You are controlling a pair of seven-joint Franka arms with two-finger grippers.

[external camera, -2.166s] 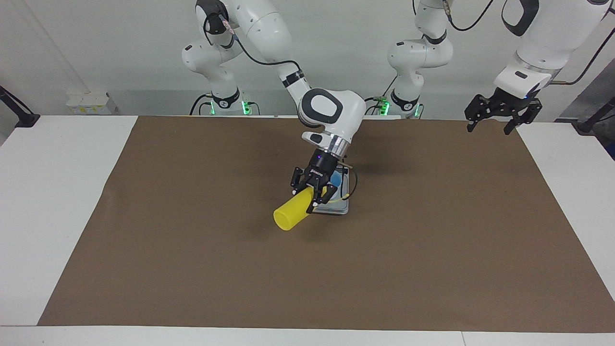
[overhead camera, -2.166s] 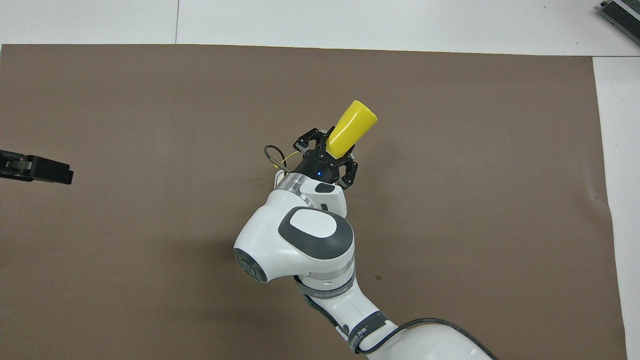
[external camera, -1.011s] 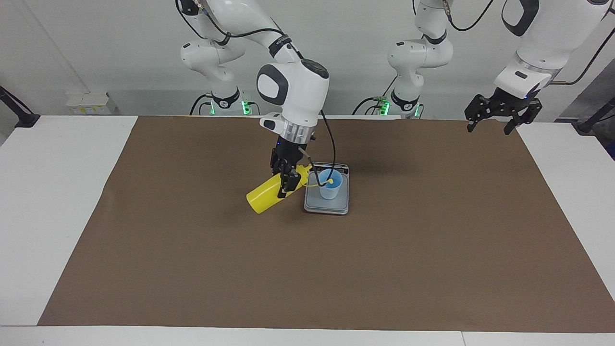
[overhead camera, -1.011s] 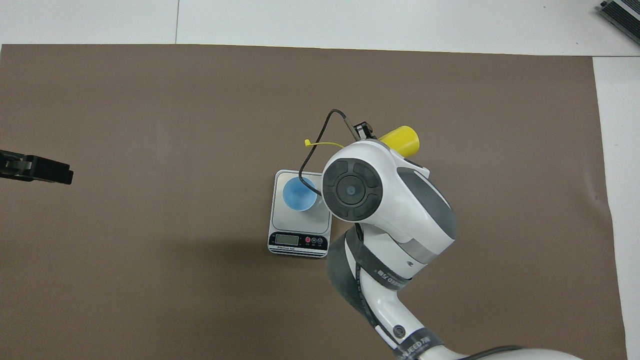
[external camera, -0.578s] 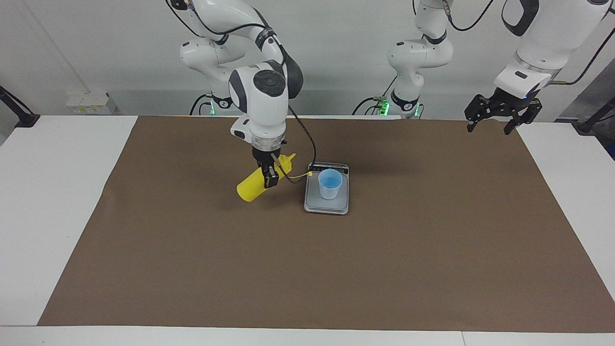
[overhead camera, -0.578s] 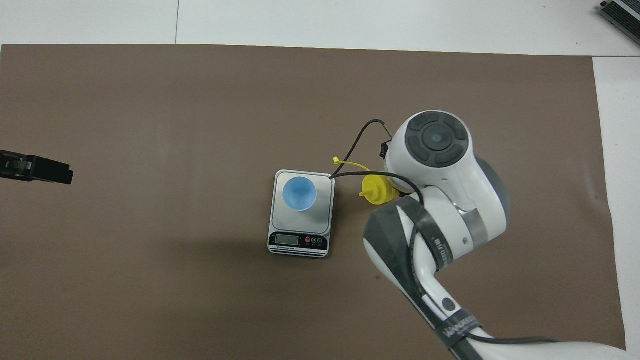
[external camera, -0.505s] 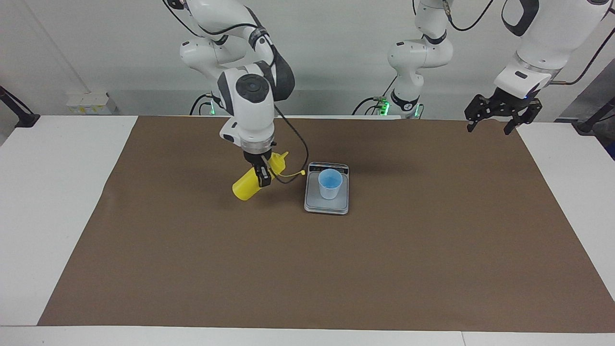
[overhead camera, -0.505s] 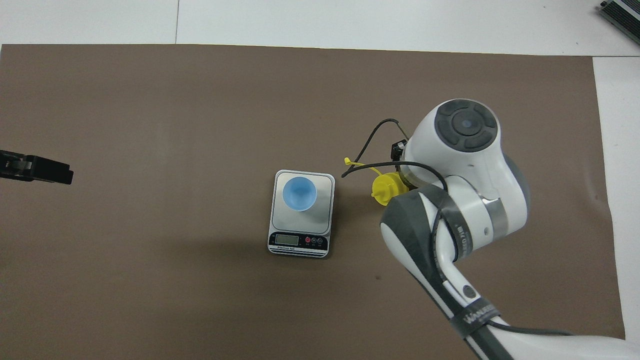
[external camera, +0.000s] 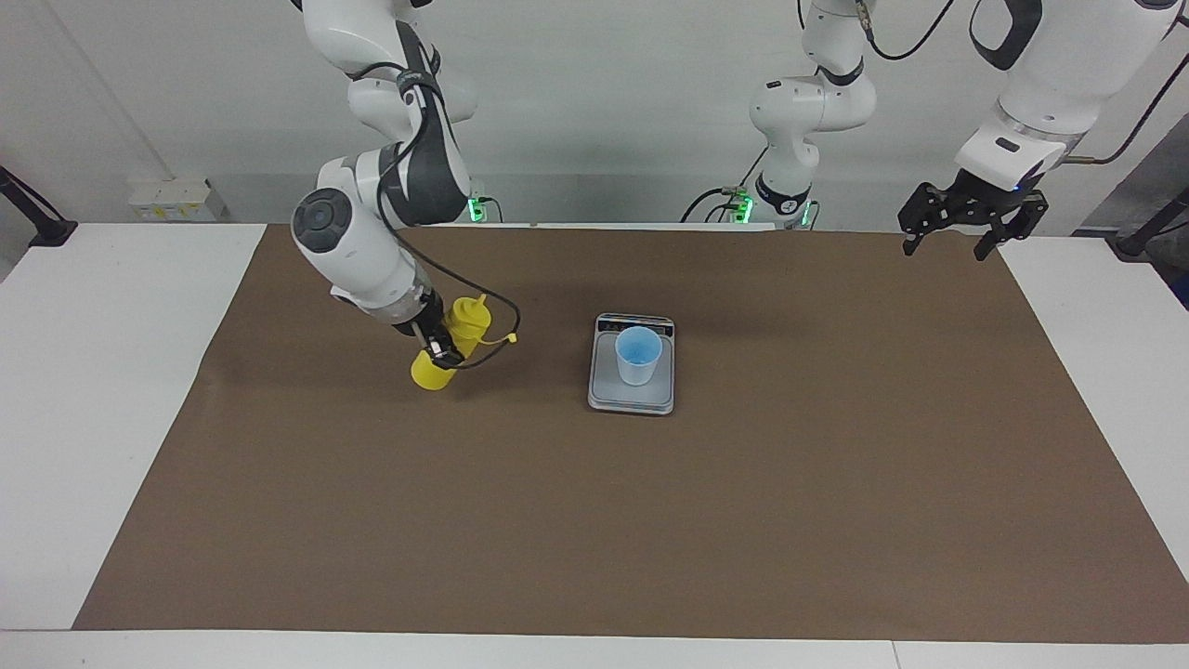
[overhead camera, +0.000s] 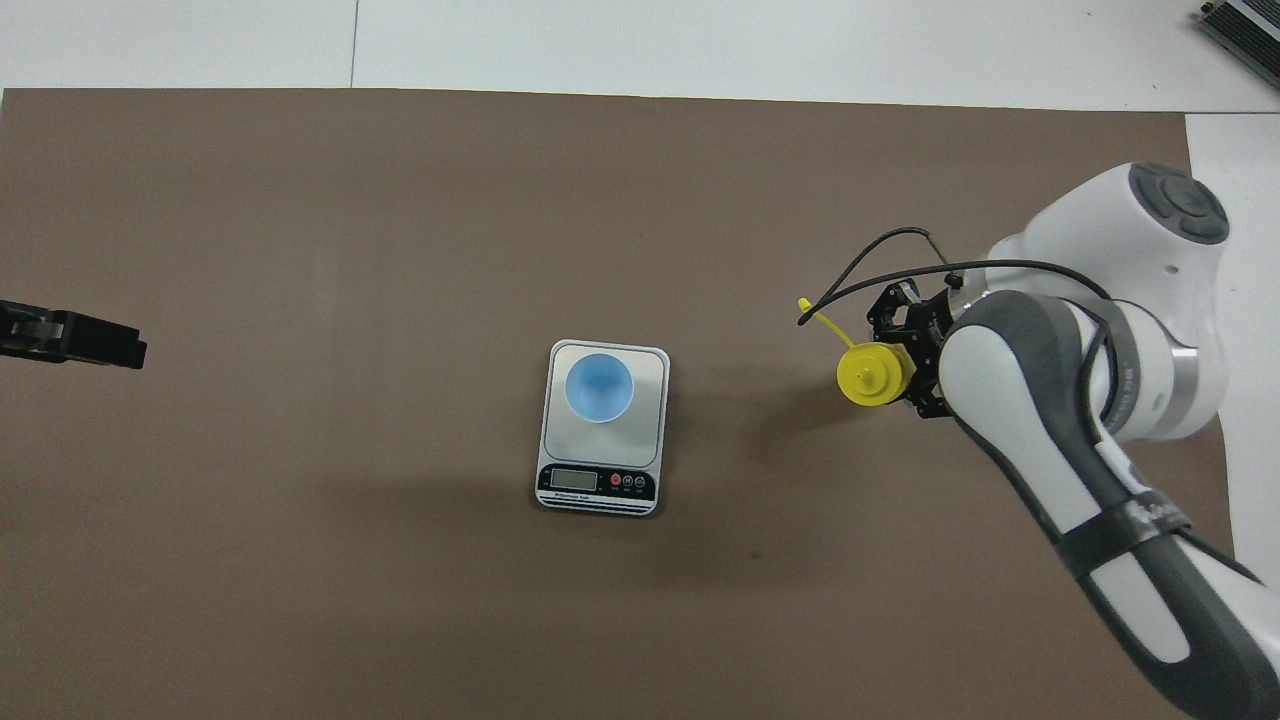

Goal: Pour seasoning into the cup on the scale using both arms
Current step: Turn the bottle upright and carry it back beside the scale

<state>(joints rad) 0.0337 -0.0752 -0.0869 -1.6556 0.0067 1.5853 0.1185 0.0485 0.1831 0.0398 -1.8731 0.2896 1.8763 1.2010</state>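
Note:
The light blue cup stands on the silver-grey scale in the middle of the brown mat. Both also show in the overhead view: the cup, and the scale with its display on the edge nearest the robots. My right gripper is shut on the yellow seasoning bottle. It holds the bottle nearly upright, nozzle up, low over the mat toward the right arm's end, well apart from the scale. From overhead I see the bottle's cap with the right gripper beside it. My left gripper waits open and raised at the left arm's end.
The brown mat covers most of the white table. The bottle's tethered tip cover dangles from the nozzle. A black cable loops from the right wrist past the bottle.
The right arm has swung the bottle away from over the cup toward the right arm's end of the table and turned it from tipped to nearly upright. The left arm has not moved.

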